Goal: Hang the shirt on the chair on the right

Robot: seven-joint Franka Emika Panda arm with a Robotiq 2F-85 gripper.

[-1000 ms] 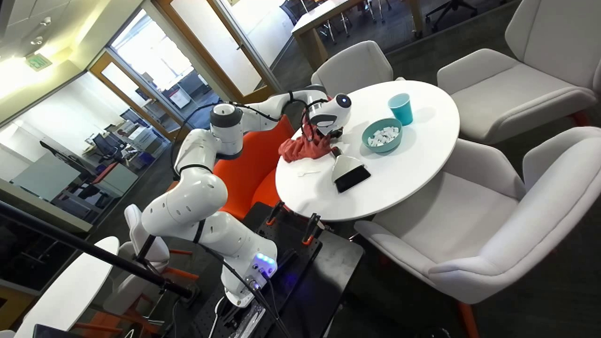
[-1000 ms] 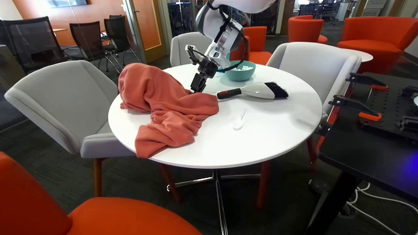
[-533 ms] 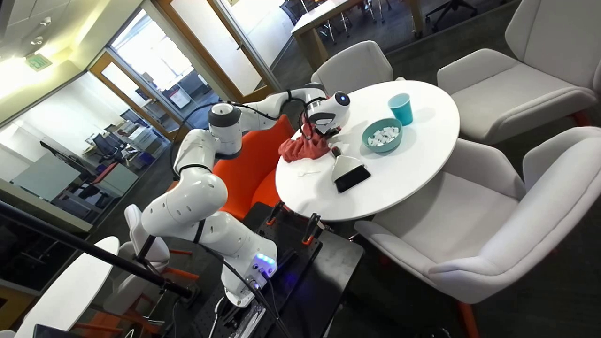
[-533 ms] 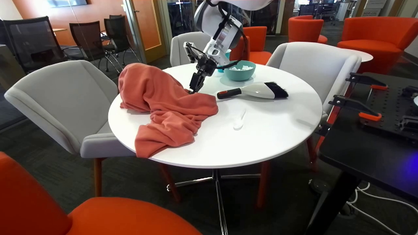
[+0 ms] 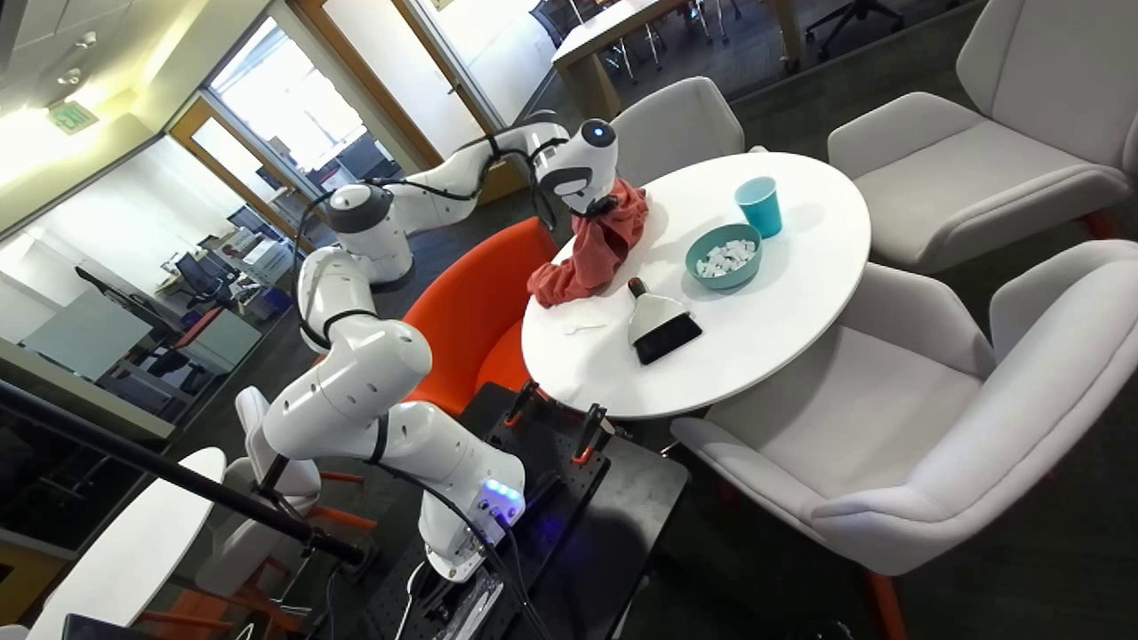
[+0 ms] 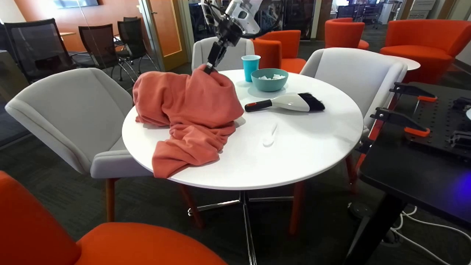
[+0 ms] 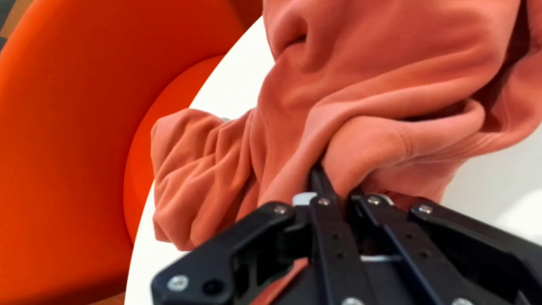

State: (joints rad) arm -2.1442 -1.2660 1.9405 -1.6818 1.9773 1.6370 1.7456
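The coral-red shirt (image 6: 187, 106) lies bunched over the edge of the round white table. A fold of it is pulled up to a peak at my gripper (image 6: 209, 68). In the wrist view my gripper (image 7: 334, 186) has its jaws close together with shirt cloth (image 7: 381, 89) pinched between them; the far fingertip is buried in the folds. The rest of the garment still rests on the tabletop (image 5: 711, 356). A large pale grey armchair (image 5: 1005, 444), the chair at the right, stands against the table across from the shirt; in an exterior view the same chair (image 6: 353, 73) is behind the table.
On the table are a teal bowl (image 6: 270, 84) of white pieces, a blue cup (image 6: 251, 66), a brush (image 6: 290, 102) and a white spoon (image 6: 270, 136). An orange chair (image 7: 84, 127) and more grey chairs (image 6: 73, 117) surround it. Clamps (image 6: 401, 121) grip the black stand.
My gripper has shut on the cloth and risen, drawing a fold of the shirt up off the table. The arm has risen, and the blue cup shows fully.
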